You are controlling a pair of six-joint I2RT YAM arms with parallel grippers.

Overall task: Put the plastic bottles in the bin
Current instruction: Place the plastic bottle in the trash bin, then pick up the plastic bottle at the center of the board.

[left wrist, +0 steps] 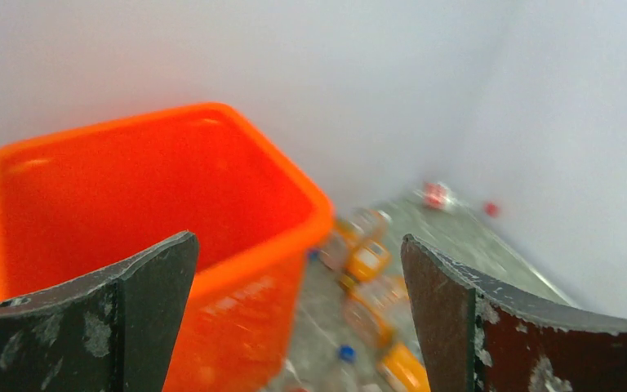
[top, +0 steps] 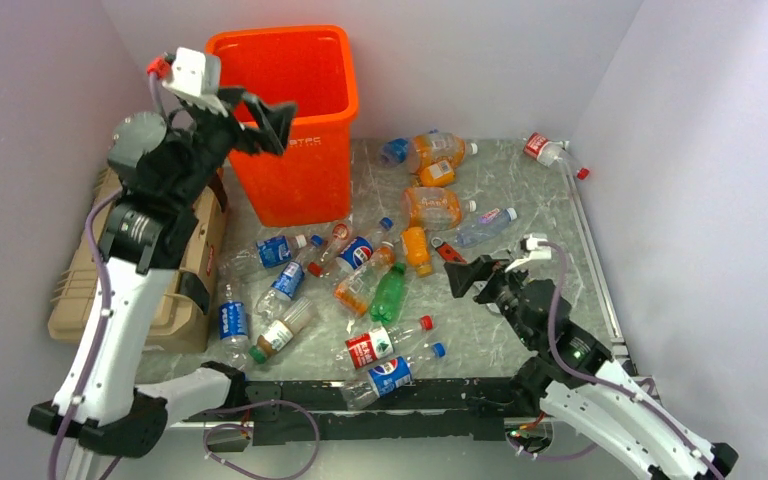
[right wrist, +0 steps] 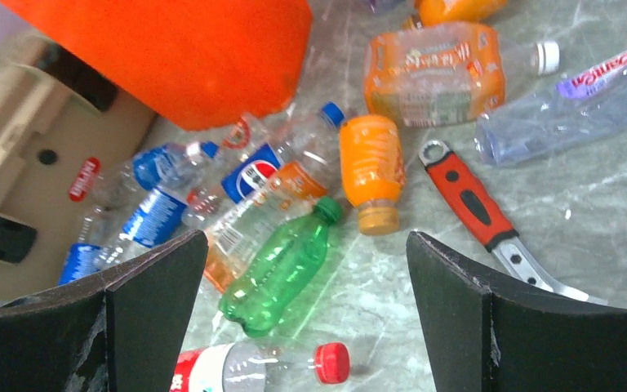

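The orange bin stands at the back left. My left gripper hangs open and empty over its front left rim; in the left wrist view the bin is on the left, partly behind the left finger. Several plastic bottles lie scattered on the marble mat: a green bottle, a red-label bottle, an orange bottle, Pepsi bottles. My right gripper is open above the mat, right of the green bottle and the red-capped bottle, touching neither.
A tan toolbox sits left of the bin, under the left arm. A red-handled wrench lies beside the orange bottle. One bottle lies in the far right corner. White walls enclose three sides.
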